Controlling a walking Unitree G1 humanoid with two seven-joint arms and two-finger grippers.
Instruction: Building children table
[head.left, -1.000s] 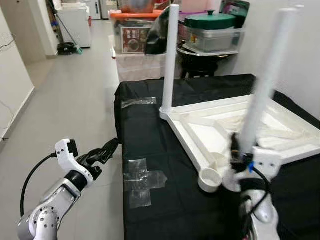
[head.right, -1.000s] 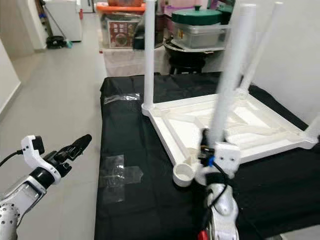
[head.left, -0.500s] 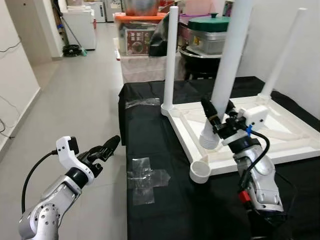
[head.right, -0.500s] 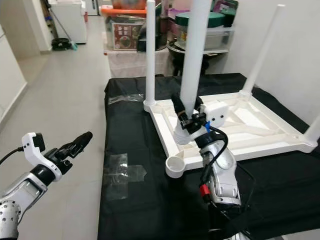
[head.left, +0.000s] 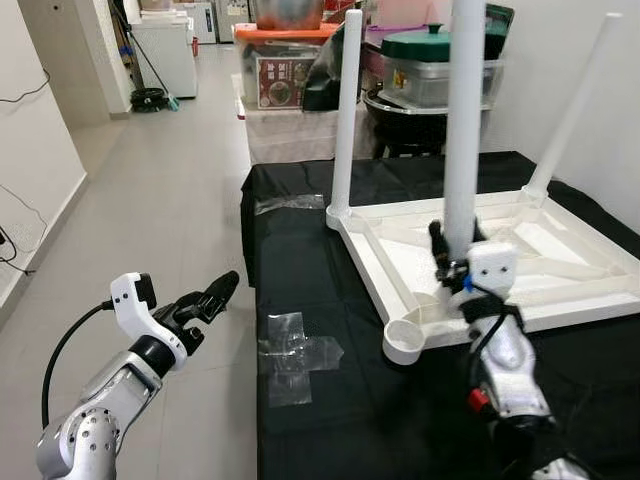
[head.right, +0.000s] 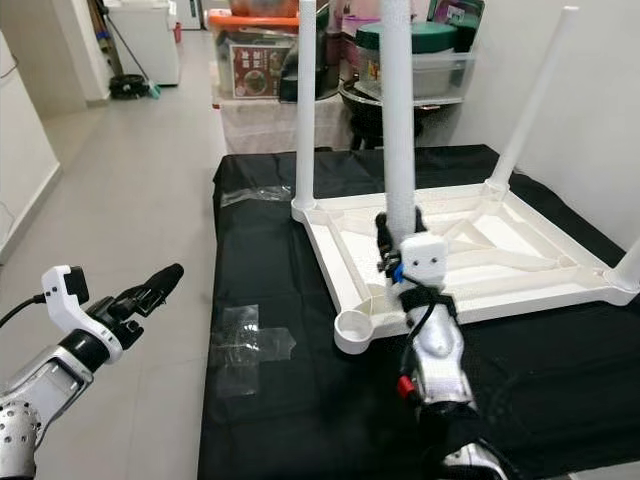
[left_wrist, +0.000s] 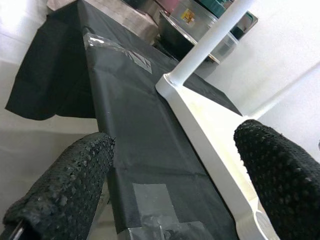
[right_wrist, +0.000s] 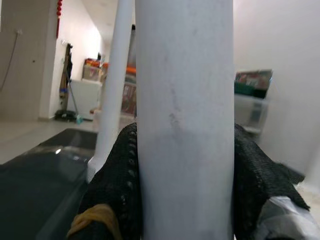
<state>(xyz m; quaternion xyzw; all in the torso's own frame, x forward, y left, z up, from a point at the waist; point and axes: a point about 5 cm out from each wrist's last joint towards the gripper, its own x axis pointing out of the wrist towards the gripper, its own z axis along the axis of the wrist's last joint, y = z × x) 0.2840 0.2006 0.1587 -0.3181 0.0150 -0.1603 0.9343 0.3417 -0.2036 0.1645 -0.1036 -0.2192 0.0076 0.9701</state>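
A white children's table top (head.left: 500, 262) lies upside down on a table draped in black cloth (head.left: 300, 270). Three white legs stand fixed in it, one at the far left corner (head.left: 345, 110), one at the far right corner (head.left: 575, 100) and one at the near right corner. My right gripper (head.left: 452, 262) is shut on a fourth white leg (head.left: 465, 120) and holds it upright over the frame's front rail, just right of the empty round corner socket (head.left: 405, 343). In the right wrist view the leg (right_wrist: 182, 125) sits between the black fingers (right_wrist: 120, 190). My left gripper (head.left: 215, 293) is open, off the table's left side above the floor.
Patches of clear tape (head.left: 295, 355) stick to the cloth near the front left. Behind the table stand plastic storage boxes (head.left: 280, 75) and a container with a green lid (head.left: 430, 45). A white wall runs close along the right. Open grey floor (head.left: 150, 200) stretches to the left.
The right gripper has swung the held leg from a lean to upright and moved it away from the front corner of the frame. The left gripper has stayed where it was.
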